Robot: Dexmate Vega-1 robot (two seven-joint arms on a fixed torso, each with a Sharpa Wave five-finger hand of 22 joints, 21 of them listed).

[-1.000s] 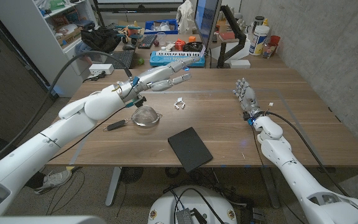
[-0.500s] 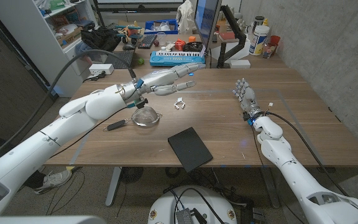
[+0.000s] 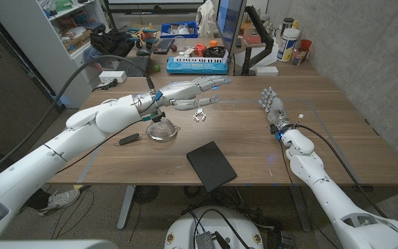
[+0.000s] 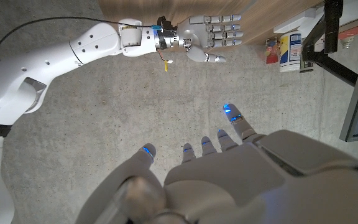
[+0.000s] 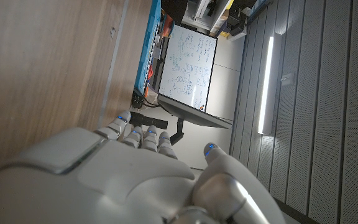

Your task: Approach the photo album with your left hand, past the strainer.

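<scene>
My left hand (image 3: 193,90), fingers spread and holding nothing, has moved lower and slightly back, still beyond the strainer (image 3: 162,128); the photo album (image 3: 211,165) now lies back behind it, overshot.

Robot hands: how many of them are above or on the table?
2. The left hand reaches out above the table, beyond the strainer. The right hand is at the table's right side, fingers apart.

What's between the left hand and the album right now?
A small white part on the table. The left hand hangs open above the far side of the table, beyond the strainer. The album lies nearer the front edge, with a corner jutting over it.
</scene>
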